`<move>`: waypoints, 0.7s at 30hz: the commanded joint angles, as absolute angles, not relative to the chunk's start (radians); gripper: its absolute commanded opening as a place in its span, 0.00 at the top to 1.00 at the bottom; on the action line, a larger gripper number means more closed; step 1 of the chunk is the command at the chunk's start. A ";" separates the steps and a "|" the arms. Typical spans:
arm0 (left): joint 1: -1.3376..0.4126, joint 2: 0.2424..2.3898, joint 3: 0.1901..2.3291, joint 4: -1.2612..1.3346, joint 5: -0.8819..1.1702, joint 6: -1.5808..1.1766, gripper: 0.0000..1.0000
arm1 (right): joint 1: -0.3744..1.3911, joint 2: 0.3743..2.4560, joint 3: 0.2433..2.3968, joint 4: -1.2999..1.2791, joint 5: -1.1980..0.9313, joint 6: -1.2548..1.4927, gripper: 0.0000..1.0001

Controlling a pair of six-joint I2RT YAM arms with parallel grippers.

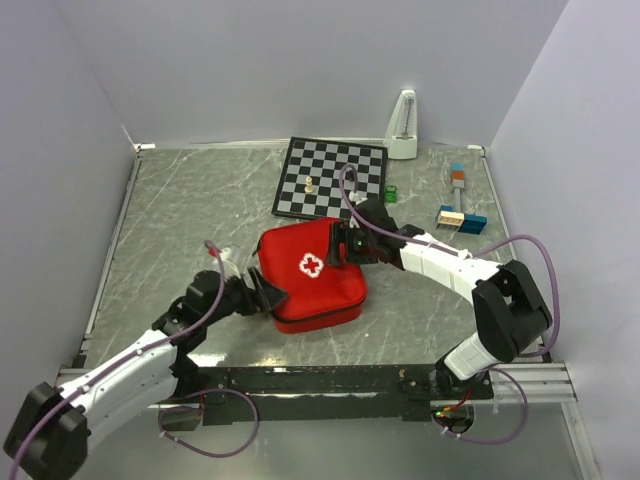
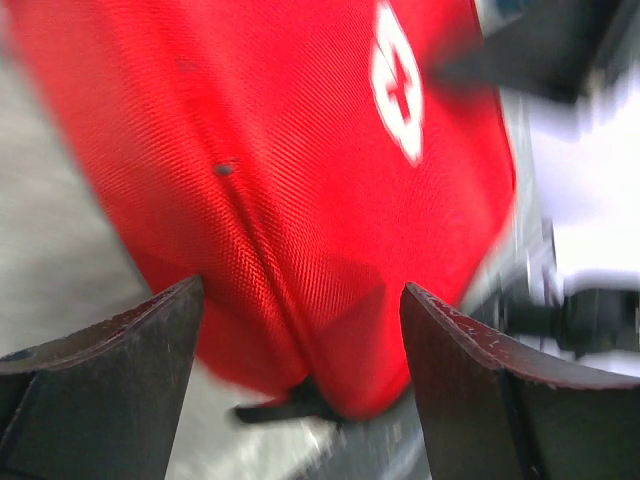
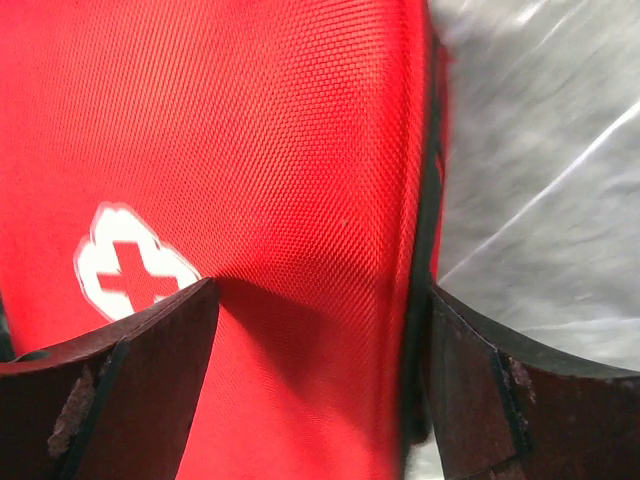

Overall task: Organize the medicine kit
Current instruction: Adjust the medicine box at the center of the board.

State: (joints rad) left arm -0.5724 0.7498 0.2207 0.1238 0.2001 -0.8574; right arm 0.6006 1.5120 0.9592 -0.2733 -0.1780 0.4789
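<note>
Top external — medicine kit (image 1: 312,275) mid-table, chessboard (image 1: 330,178) just behind — metronome (image 1: 403,127) beyond.

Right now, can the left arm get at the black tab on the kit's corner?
Probably yes. The left gripper is open, the tab lies just ahead between its fingers, and nothing lies between. The right gripper is at the kit's other side, clear of that corner.

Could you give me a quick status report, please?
Left gripper open at near corner of medicine kit. Right gripper open, straddling its far right edge. Kit closed, cross up. Chessboard behind, not in the way.
</note>
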 commanded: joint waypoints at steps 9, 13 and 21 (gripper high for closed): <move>-0.709 0.609 0.279 -0.052 0.062 -0.900 0.18 | 0.621 1.546 1.039 -0.388 -0.058 0.408 0.23; -0.709 0.603 0.278 -0.089 -0.043 -0.919 0.18 | 0.618 1.514 0.953 -0.351 -0.090 0.429 0.24; -0.660 0.803 0.291 0.110 -0.026 -0.897 0.17 | 0.618 1.496 0.828 -0.269 -0.199 0.521 0.22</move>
